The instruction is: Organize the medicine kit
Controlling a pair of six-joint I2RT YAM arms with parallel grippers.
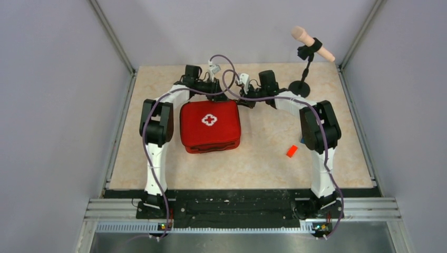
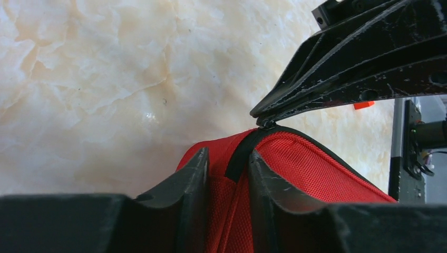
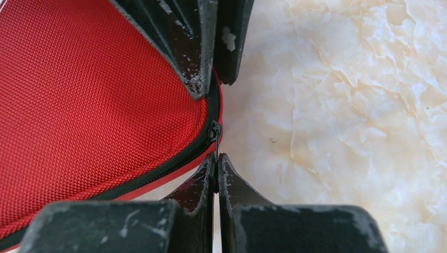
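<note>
The red medicine kit lies zipped on the table, its white cross up. Both grippers meet at its far right corner. My left gripper has its fingers closed around the kit's red fabric edge and a black strap; the left gripper holds that edge between its pads. My right gripper is shut on the thin zipper pull at the kit's corner. The right gripper stands just right of the left one.
A small red block lies on the table to the right of the kit, near the right arm. A microphone on a black stand is at the back right. Grey walls close in the table on three sides.
</note>
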